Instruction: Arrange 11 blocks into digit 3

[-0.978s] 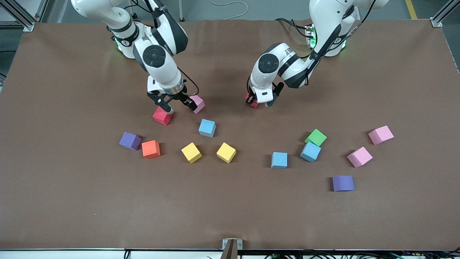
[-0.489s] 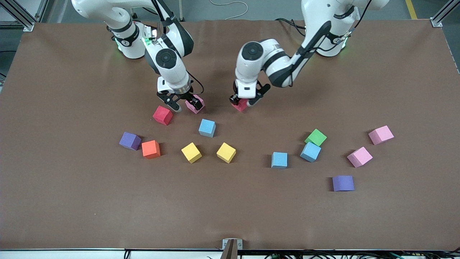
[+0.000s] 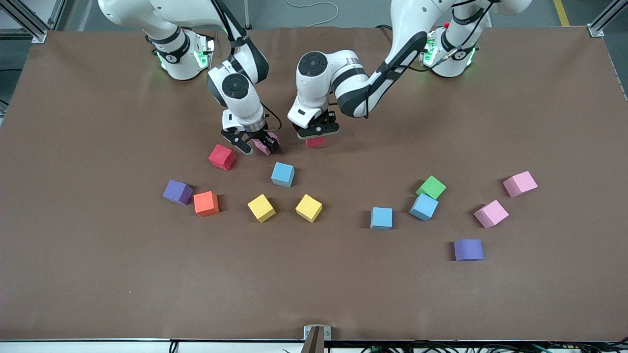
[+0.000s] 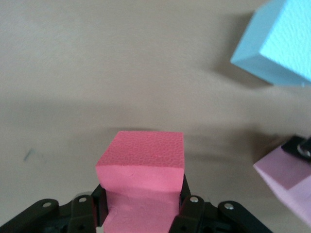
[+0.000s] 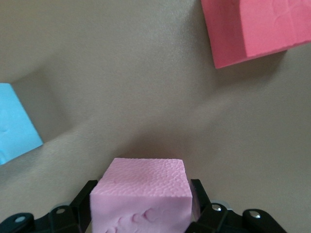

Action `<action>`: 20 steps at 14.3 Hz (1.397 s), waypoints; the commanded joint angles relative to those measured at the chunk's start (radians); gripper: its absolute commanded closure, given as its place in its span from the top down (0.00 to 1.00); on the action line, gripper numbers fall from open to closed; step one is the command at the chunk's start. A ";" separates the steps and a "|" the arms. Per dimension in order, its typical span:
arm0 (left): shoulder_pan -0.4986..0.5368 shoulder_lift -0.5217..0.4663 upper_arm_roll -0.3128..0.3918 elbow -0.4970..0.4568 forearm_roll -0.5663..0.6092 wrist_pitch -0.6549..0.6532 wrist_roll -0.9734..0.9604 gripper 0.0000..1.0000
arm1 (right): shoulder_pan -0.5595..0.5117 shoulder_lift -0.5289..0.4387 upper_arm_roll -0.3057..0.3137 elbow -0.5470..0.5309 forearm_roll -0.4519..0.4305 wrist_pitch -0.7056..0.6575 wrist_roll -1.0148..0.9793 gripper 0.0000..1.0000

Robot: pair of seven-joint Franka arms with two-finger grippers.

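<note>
Left end effector [image 3: 315,133] clenched on a red block [image 3: 315,142], right end effector [image 3: 257,145] straddling a pink block [image 3: 261,146], grip unconfirmed, both close together over the bench [image 3: 98,274]: collision or slip risk.

Both Franka arms reach in from their bases and bend down side by side toward the middle of the bench. The left gripper [image 3: 315,133] points straight down, jaws clamped on a red block [image 3: 315,142]. The right gripper [image 3: 260,145], also pointing straight down, has its jaws around a pink block [image 3: 262,146].
</note>
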 commanded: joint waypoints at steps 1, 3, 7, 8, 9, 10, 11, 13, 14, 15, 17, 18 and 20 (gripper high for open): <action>-0.009 0.040 -0.001 0.039 0.019 -0.022 0.102 0.30 | 0.029 -0.009 -0.008 -0.011 0.012 0.009 0.033 0.45; -0.012 0.055 -0.001 0.040 0.019 -0.024 0.118 0.30 | 0.025 -0.020 -0.010 -0.010 0.012 -0.002 0.052 0.09; -0.053 0.058 0.002 0.065 0.013 -0.124 0.102 0.28 | -0.043 -0.130 -0.036 -0.008 0.012 -0.108 0.079 0.00; -0.052 0.061 0.002 0.069 0.018 -0.124 0.107 0.28 | -0.069 -0.165 -0.038 -0.007 0.012 -0.157 0.079 0.00; -0.053 0.074 0.002 0.076 0.021 -0.125 0.115 0.28 | -0.098 -0.206 -0.038 -0.006 0.012 -0.215 0.084 0.00; -0.053 0.087 0.002 0.094 0.021 -0.127 0.115 0.28 | -0.116 -0.237 -0.038 -0.006 0.012 -0.261 0.084 0.00; -0.055 0.098 0.002 0.106 0.022 -0.136 0.116 0.28 | -0.132 -0.265 -0.039 -0.008 0.012 -0.307 0.086 0.00; -0.055 0.098 0.003 0.108 0.029 -0.153 0.147 0.28 | -0.167 -0.300 -0.038 -0.011 0.012 -0.347 0.111 0.00; -0.055 0.101 0.003 0.108 0.029 -0.153 0.155 0.28 | -0.173 -0.305 -0.038 -0.011 0.012 -0.361 0.148 0.00; -0.055 0.101 0.003 0.108 0.029 -0.153 0.156 0.28 | -0.173 -0.305 -0.039 -0.011 0.012 -0.363 0.180 0.00; -0.055 0.101 0.005 0.108 0.029 -0.154 0.156 0.29 | -0.175 -0.303 -0.039 -0.013 0.012 -0.363 0.225 0.00; -0.053 0.101 0.005 0.106 0.029 -0.167 0.156 0.29 | -0.182 -0.303 -0.038 -0.017 0.012 -0.363 0.236 0.00; -0.052 0.100 0.005 0.109 0.027 -0.190 0.156 0.29 | -0.184 -0.302 -0.038 -0.031 0.012 -0.358 0.266 0.00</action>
